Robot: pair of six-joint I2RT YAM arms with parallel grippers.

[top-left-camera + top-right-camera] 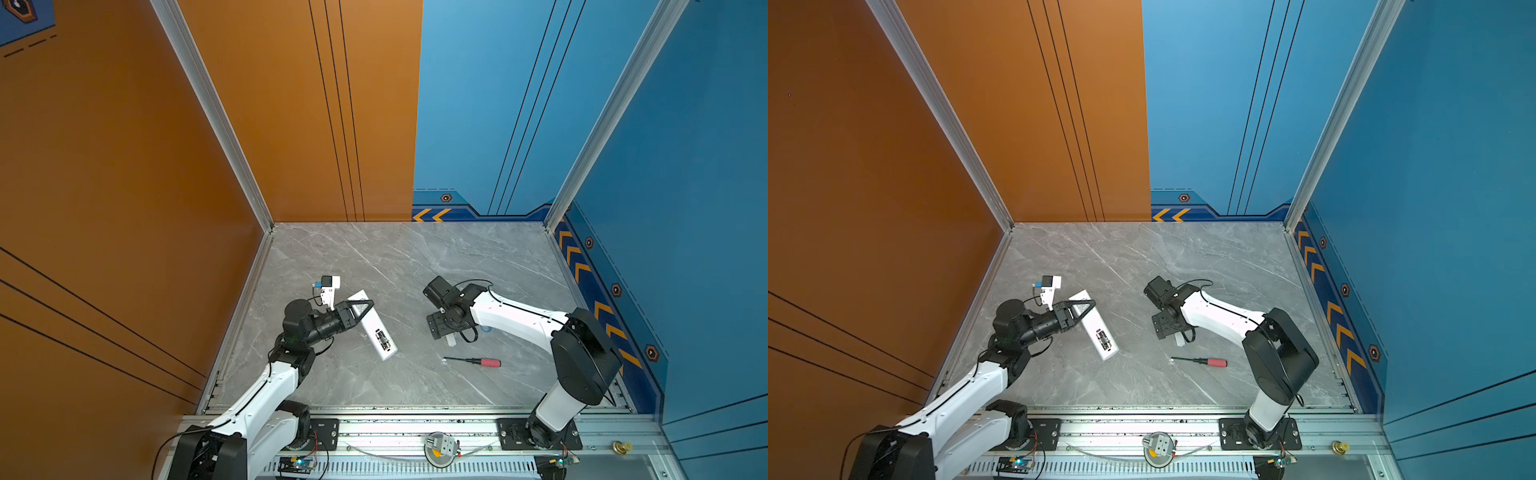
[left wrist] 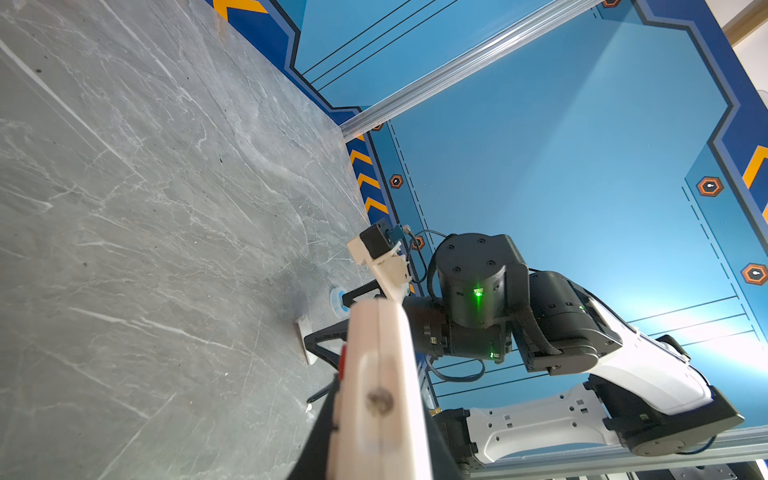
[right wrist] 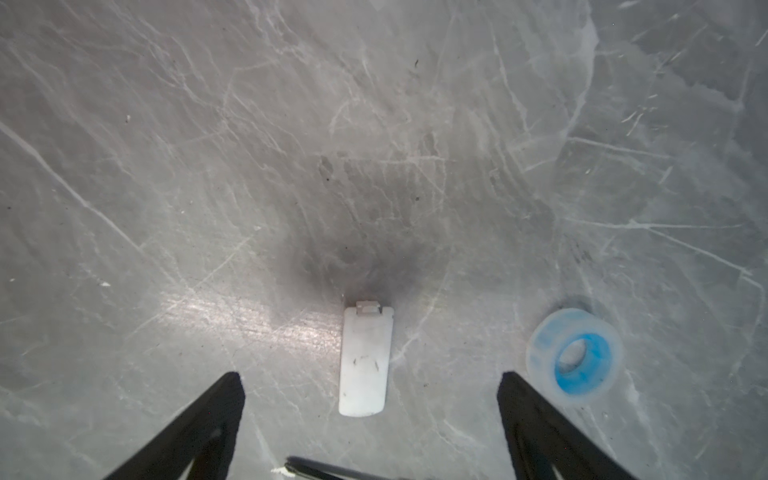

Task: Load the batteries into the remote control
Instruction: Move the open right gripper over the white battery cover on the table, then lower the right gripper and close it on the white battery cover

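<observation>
Left jaws clamp remote control (image 1: 371, 326); its open compartment (image 1: 382, 340) shows in both top views only. Right jaws wide over cover (image 3: 365, 361).

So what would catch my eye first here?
Probably the white remote control, clamped in the left gripper on the left of the grey marble table, its battery bay uncovered. Then the red-handled screwdriver lying nearer the middle, and the right gripper hanging open over a small white cover.

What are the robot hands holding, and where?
The left gripper clamps the remote control near its far end; the right gripper holds nothing.
</observation>
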